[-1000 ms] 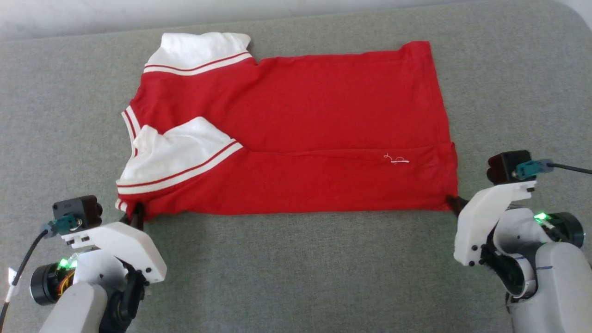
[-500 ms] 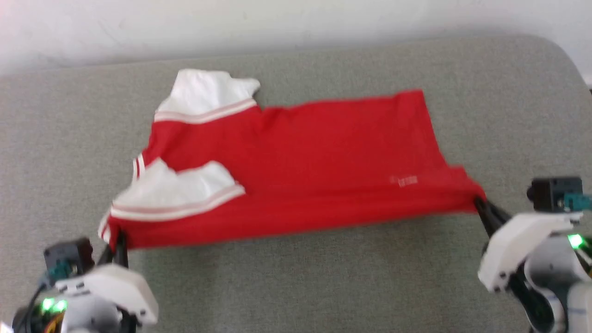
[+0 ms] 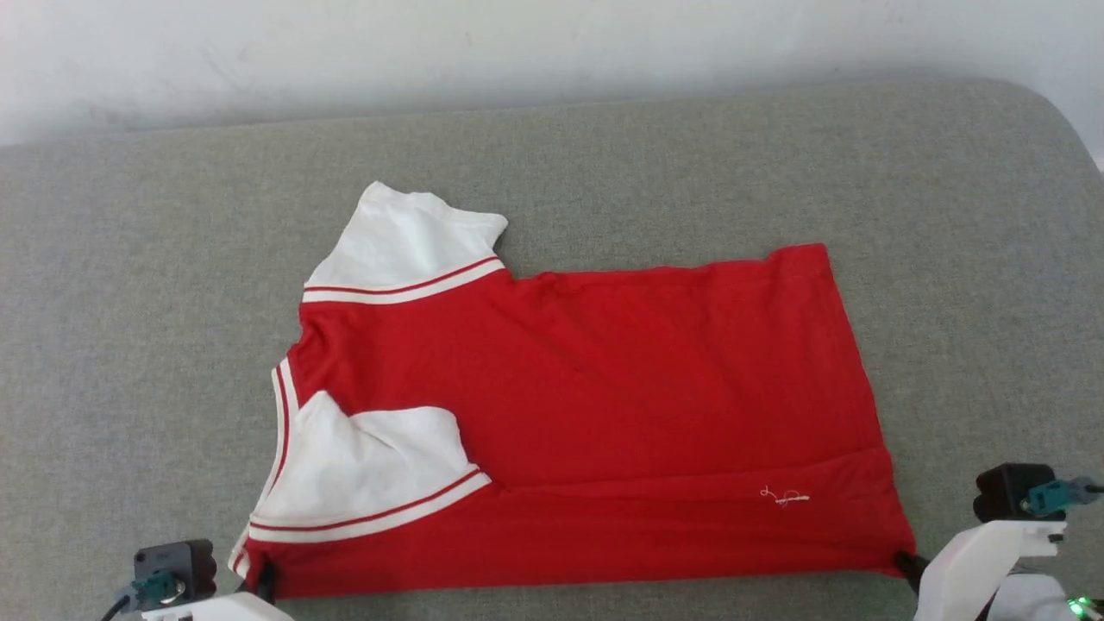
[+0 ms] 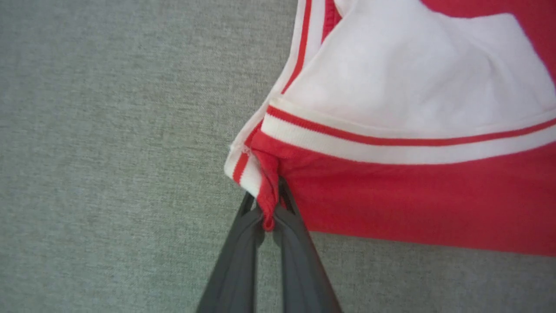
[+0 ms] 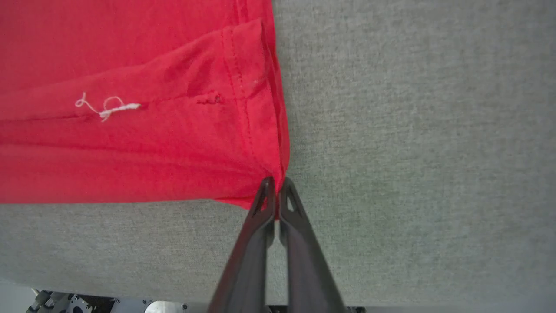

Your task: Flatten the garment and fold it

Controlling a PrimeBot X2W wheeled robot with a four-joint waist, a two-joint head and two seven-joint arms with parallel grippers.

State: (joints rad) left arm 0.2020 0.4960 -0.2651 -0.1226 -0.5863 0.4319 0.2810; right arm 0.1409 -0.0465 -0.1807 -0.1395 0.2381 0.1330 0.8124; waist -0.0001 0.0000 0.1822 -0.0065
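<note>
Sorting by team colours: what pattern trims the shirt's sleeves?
White sleeve trim with a red stripe; left wrist view.

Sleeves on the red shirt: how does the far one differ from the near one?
The far sleeve sticks out past the red body onto the grey surface; the near sleeve is folded in over that body. The far sleeve lies smoother; the near sleeve is creased. Both are white with red-striped trim.
</note>
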